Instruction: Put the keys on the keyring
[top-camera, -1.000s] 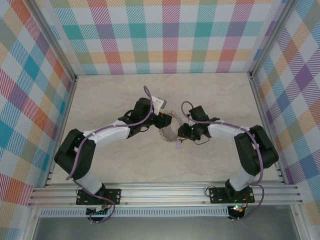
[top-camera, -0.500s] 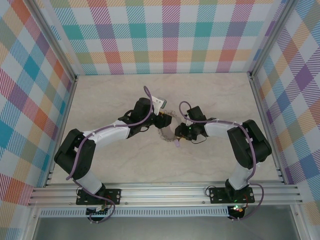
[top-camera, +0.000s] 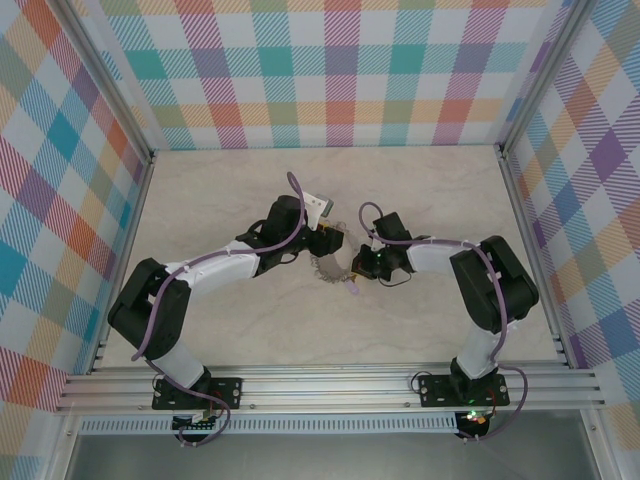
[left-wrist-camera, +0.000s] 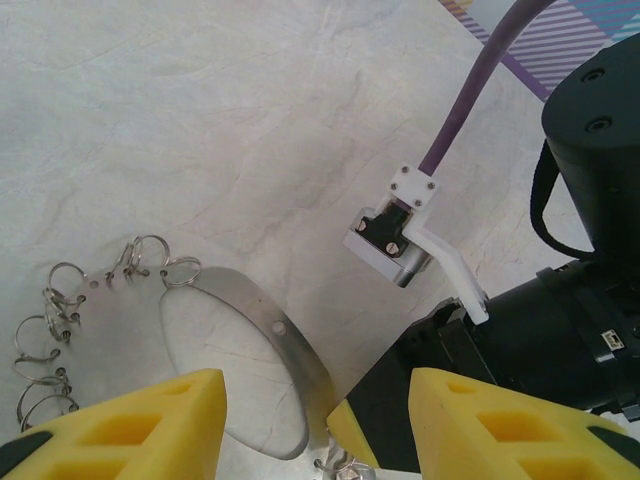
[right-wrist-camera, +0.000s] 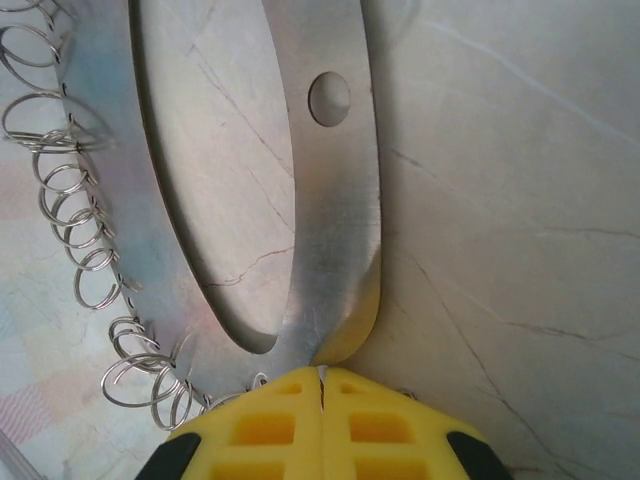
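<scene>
The right claw (right-wrist-camera: 320, 374) is pressed together on the rim of the keyring (right-wrist-camera: 335, 220), which lies mid-tabletop, well apart from every edge. The left claw (left-wrist-camera: 315, 390) stands spread, the keyring's band on the tabletop below it. The key (top-camera: 353, 288) lies just beside the right claw, on its near-edge side.
</scene>
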